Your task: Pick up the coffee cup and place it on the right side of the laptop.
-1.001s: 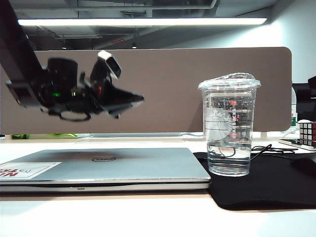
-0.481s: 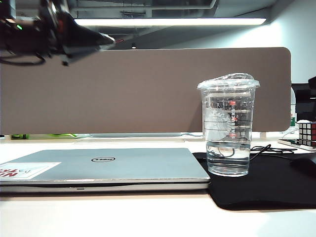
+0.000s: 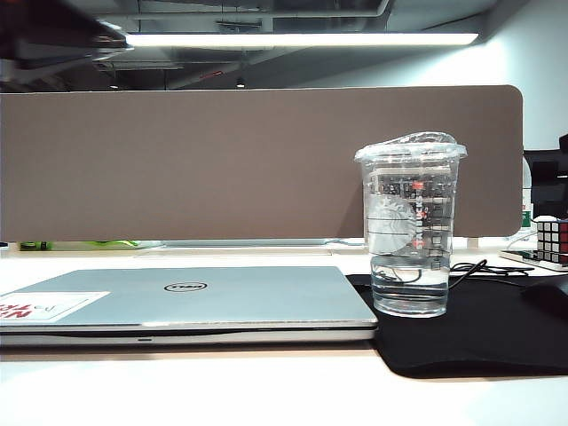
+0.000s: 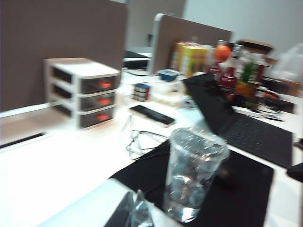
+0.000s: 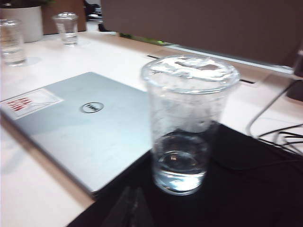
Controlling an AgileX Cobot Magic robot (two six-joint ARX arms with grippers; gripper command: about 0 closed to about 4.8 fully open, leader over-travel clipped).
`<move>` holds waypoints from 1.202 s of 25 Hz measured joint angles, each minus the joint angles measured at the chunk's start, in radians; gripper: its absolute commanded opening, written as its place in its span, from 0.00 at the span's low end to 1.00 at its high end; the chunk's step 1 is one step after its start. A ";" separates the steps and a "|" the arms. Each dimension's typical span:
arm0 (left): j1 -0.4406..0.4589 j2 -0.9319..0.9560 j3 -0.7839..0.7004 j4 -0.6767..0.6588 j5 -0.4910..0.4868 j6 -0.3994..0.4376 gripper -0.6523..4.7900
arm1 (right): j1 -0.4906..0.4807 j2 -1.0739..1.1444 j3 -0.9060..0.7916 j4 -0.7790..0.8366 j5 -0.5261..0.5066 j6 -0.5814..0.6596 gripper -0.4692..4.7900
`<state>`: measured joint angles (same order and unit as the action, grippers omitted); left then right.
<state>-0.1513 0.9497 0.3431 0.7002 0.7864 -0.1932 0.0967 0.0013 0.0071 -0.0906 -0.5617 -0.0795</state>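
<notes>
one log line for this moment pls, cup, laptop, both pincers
coffee cup: upright on black mat, right of laptop | left pincer: shut, empty | right pincer: shut, empty

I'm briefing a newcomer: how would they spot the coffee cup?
Find the closed silver-grey Dell laptop on the white desk; beside its right edge lies a black mat. On it stands the tall clear plastic coffee cup, domed lid, some water inside.

White bench [image 3: 222, 395] here. The closed laptop [image 3: 186, 302] lies flat on it, a black mat [image 3: 497, 337] touching its right edge.
</notes>
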 measured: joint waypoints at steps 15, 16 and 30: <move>0.000 -0.939 -0.144 -0.740 -0.669 0.155 0.11 | -0.001 0.000 0.000 0.108 0.539 -0.076 0.09; 0.000 -0.954 -0.145 -0.763 -0.689 0.166 0.11 | -0.001 0.000 0.000 0.112 0.560 -0.078 0.09; -0.002 -0.944 -0.342 -0.604 -0.805 0.202 0.11 | 0.000 0.000 0.000 0.159 0.607 -0.080 0.09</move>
<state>-0.1535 0.0059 0.0010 0.0959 -0.0181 0.0090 0.0963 0.0013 0.0071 0.0689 0.0452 -0.1593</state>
